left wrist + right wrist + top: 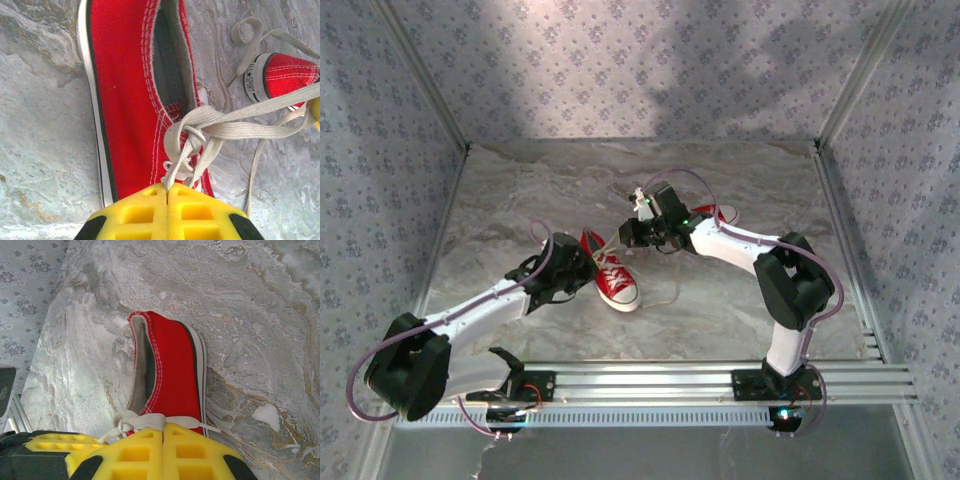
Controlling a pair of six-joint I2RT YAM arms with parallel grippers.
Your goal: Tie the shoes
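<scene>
— Which step?
— Tightening the knot on the near shoe (612, 276), mid-table. My left gripper (167, 189) and right gripper (163, 429) each pinch a lace (250, 131).
— Next?
— Probably pulling apart evenly, without slipping.

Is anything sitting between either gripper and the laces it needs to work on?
Nothing visible. The left gripper is shut on the white lace of the near red shoe; the right gripper is shut on a lace of the same shoe.

Left pincer (167, 192) and right pincer (163, 432) closed
</scene>
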